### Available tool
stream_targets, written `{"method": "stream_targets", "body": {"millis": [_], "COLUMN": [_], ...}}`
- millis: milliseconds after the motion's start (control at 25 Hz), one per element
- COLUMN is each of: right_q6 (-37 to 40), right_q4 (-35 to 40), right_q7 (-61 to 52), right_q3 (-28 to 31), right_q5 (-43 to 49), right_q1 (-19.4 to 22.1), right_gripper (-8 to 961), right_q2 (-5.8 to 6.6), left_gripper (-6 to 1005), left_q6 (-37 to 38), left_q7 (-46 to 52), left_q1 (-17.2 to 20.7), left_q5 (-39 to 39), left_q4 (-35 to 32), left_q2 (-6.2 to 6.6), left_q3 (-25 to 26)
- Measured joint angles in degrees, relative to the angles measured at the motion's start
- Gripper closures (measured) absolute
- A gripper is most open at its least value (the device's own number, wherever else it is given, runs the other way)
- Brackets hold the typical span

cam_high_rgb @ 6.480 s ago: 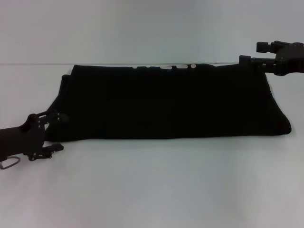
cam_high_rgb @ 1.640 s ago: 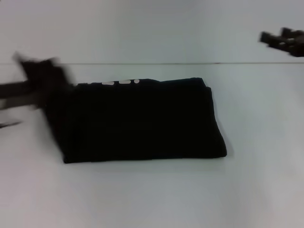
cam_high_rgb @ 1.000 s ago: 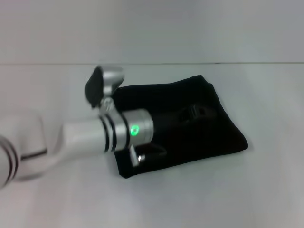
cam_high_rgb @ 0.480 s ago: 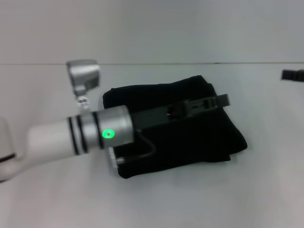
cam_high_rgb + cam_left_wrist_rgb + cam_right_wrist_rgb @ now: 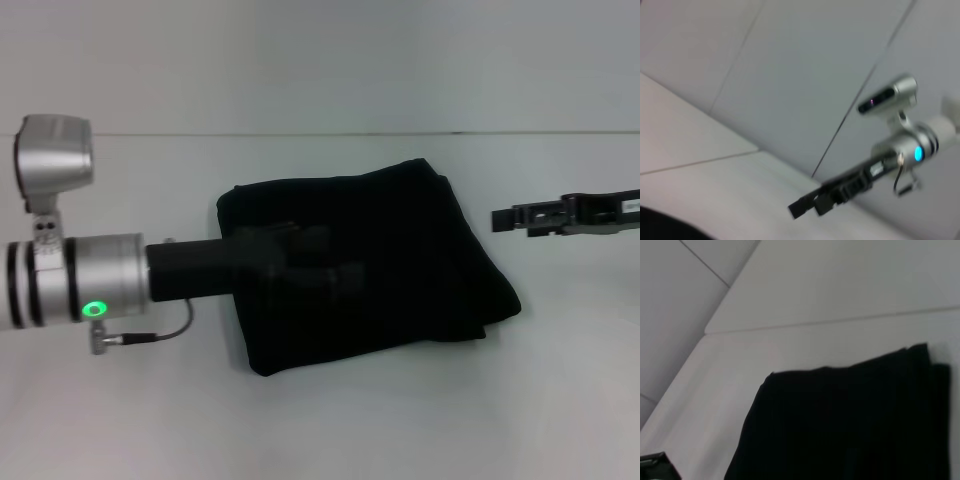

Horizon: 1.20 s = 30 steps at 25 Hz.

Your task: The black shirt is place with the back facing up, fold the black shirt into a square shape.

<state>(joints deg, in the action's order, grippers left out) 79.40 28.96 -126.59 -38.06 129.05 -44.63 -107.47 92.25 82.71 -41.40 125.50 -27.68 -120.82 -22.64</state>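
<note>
The black shirt (image 5: 365, 262) now lies mid-frame on the tabletop (image 5: 320, 420) as a near-square bundle. My left gripper (image 5: 320, 262) has slid back across it, jaws unreadable; my right gripper (image 5: 515, 217) came in at right, jaws unclear.

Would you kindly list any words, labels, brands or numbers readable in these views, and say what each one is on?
None can be read.
The black shirt shows plain cloth with no print.
The left gripper and right gripper show no legible marking.
The left arm's green light is a lamp, not text.
</note>
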Motion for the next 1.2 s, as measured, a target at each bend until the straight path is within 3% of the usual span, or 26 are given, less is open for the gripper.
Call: {"method": "stream_targets", "body": {"millis": [160, 320, 1040, 1200], "right_q6": [-3.41, -6.74, -15.52, -16.22], "right_q4": [-3.03, -5.14, -9.20, -9.22], "right_q7": [-2.55, -3.88, -5.85, -5.86], "right_q3": [-1.47, -2.46, -4.14, -4.13], "right_q5": [1.10, 1.20, 1.66, 1.60], "right_q1": [-2.03, -3.46, -4.87, -5.09], "right_gripper": [42, 42, 46, 85], "right_q2": [-0.81, -1.86, -5.98, -6.74], "left_gripper": [47, 48, 48, 48], "left_q6": [-0.26, -1.52, -2.63, -3.26], "left_q7": [-4.35, -5.28, -6.34, -6.34], "left_q1": [2.21, 3.01, 2.93, 2.84], "left_q5": [0.11, 0.11, -0.53, -0.53], "left_q4": [-5.15, -8.07, -9.06, -9.06], "left_q2": [-0.22, -0.29, -0.06, -0.03], "left_q3": [-3.74, -6.42, -6.39, -6.42]}}
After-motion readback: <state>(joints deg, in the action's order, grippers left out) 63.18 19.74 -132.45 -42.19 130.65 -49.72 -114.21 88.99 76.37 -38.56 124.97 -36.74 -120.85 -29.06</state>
